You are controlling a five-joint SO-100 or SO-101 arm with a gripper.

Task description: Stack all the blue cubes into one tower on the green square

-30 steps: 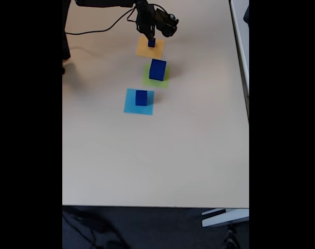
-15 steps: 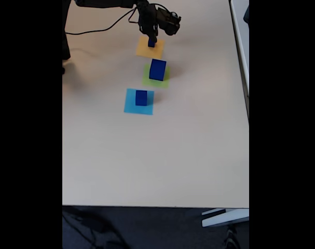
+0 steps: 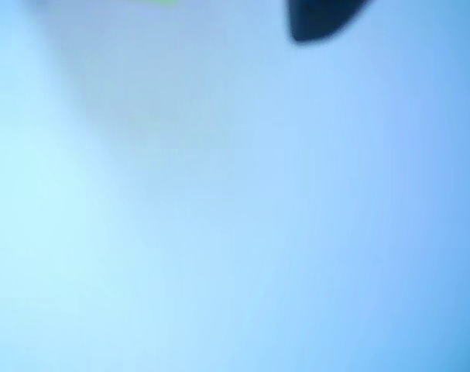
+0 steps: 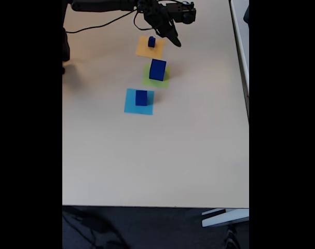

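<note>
Three blue cubes stand apart in the fixed view. The smallest blue cube rests on an orange-yellow square. On the green square sits the largest blue cube. A middle-sized blue cube stands on a light-blue square. My gripper hangs just right of the smallest cube, off it and holding nothing. Its dark fingers merge into one pointed shape, so their gap is unreadable. The wrist view is a pale blue blur with one dark fingertip at the top.
The arm reaches in from the top left, and a black cable trails across the beige table beneath it. The table's right edge lies near another surface, and its front edge drops to dark floor.
The gripper has lifted off the smallest cube and swung right, leaving that cube on the orange-yellow square. The other two cubes have not moved.
</note>
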